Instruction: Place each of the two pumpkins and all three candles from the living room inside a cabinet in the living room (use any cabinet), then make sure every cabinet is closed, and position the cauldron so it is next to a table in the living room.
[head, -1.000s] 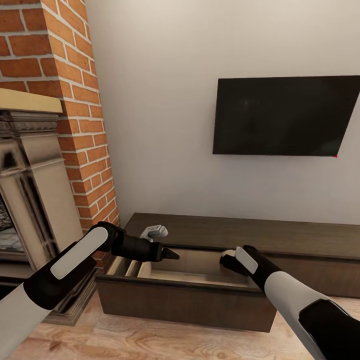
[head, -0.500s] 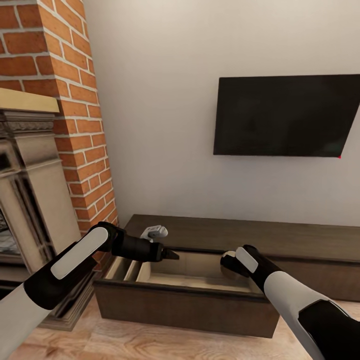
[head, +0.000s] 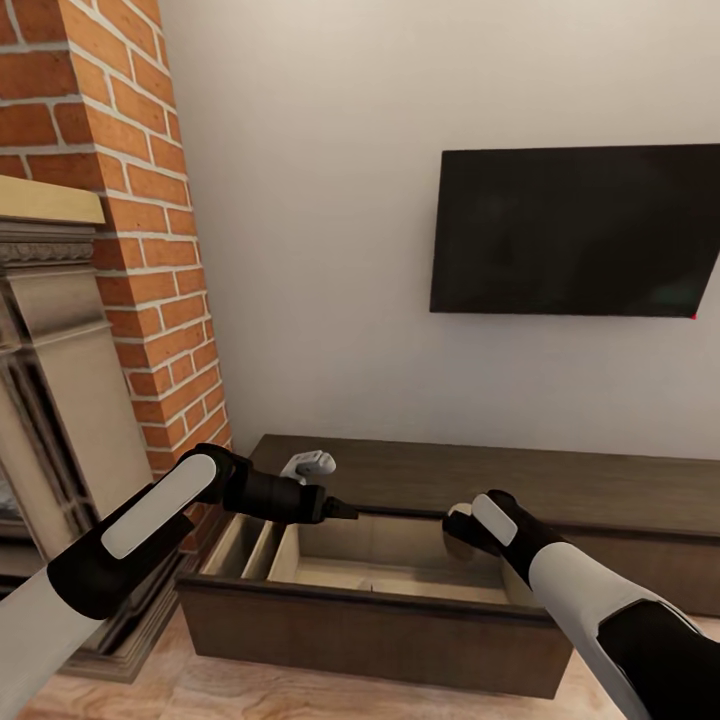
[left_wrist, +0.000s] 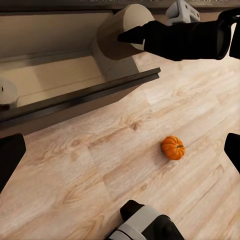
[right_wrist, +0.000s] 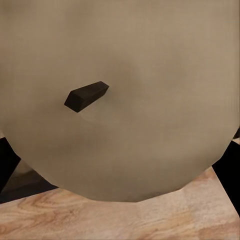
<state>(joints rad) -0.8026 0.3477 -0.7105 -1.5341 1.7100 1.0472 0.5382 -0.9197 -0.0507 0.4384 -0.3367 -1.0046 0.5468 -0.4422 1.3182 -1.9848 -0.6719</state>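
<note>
Right pincer (head: 458, 522) clamped on candle (right_wrist: 120, 100) over open cabinet drawer (head: 370, 590); I read left pincer (left_wrist: 120, 150) apart, empty. Pumpkin (left_wrist: 172, 148) on floor (left_wrist: 75, 190), unstowed; drawer unclosed.

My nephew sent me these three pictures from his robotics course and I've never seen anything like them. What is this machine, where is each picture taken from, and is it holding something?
It is a simulated wheeled robot with two arms.

The head view looks down from its head over both arms at a long brown cabinet with one drawer pulled open, under a wall television, beside a brick fireplace.

The other two pictures come from cameras near each gripper. The left wrist view looks past the open left gripper to the wooden floor, where an orange pumpkin lies. It also shows the right arm holding a beige candle.

The right wrist view sits almost against that candle, its dark wick visible. So the right gripper holds the candle above the open drawer.
</note>
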